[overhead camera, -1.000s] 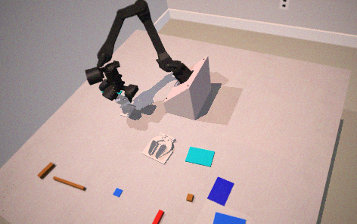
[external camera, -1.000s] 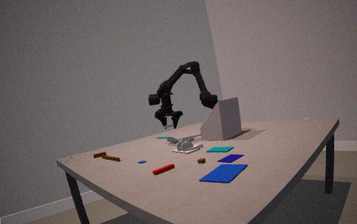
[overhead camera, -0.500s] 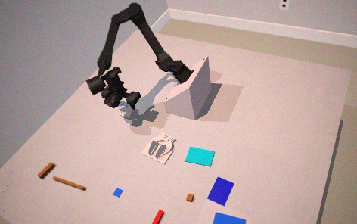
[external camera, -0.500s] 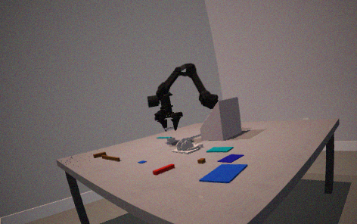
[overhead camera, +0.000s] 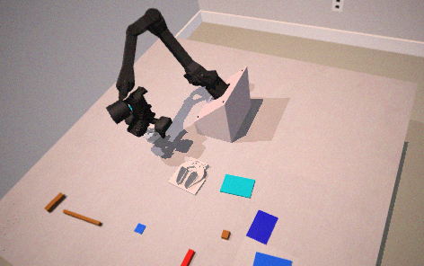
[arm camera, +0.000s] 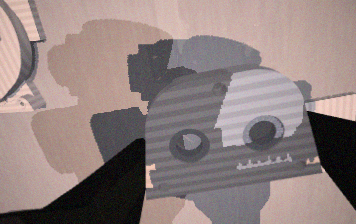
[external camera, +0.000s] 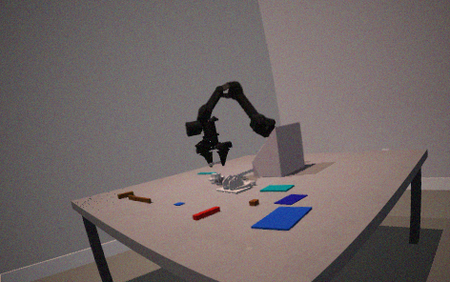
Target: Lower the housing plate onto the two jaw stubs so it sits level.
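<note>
My gripper [overhead camera: 154,133] [external camera: 217,165] [arm camera: 220,133] is shut on the housing plate [arm camera: 185,110], a grey plate with a rounded edge and two round holes. In the wrist view it spans between the two black fingers, above the table. The pale base with the two jaws [overhead camera: 189,177] [external camera: 234,182] stands on the table in front of the gripper, lower than it and off to one side. Part of this assembly [arm camera: 12,50] shows at the left edge of the wrist view. The plate is not over it. The stubs are too small to make out.
A wedge-shaped block [overhead camera: 235,108] [external camera: 290,149] stands by the arm's base. Cyan [overhead camera: 238,186] and blue plates [overhead camera: 262,226], a red bar [external camera: 206,212] and brown pieces [overhead camera: 82,217] lie around. A small pale thing [external camera: 215,178] sits behind the jaws' base; a pale piece [arm camera: 340,106] shows beside the right finger.
</note>
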`<action>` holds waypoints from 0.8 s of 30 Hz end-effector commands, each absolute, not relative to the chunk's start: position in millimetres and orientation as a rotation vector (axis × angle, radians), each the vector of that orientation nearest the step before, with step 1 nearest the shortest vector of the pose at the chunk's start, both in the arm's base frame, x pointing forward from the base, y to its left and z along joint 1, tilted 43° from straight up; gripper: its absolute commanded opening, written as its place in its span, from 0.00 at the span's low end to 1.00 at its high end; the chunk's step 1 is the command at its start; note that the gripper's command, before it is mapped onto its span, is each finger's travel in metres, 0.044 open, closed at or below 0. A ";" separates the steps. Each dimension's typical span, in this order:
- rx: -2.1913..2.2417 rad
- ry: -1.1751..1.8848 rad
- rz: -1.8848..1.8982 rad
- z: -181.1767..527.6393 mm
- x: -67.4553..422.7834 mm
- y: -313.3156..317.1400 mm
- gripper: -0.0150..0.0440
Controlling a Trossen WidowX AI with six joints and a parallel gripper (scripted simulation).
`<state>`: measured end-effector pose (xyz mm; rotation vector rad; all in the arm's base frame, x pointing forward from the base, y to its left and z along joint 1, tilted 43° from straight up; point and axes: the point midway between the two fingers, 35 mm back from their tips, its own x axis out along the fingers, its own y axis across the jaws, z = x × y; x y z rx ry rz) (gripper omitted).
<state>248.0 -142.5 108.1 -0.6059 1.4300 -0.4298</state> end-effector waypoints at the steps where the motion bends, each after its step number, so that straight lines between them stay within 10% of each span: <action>1: -0.594 1.434 -0.438 98.1 253.4 -133.2 0.85; 24: -0.565 1.439 -0.463 51.2 272.0 -76.2 0.85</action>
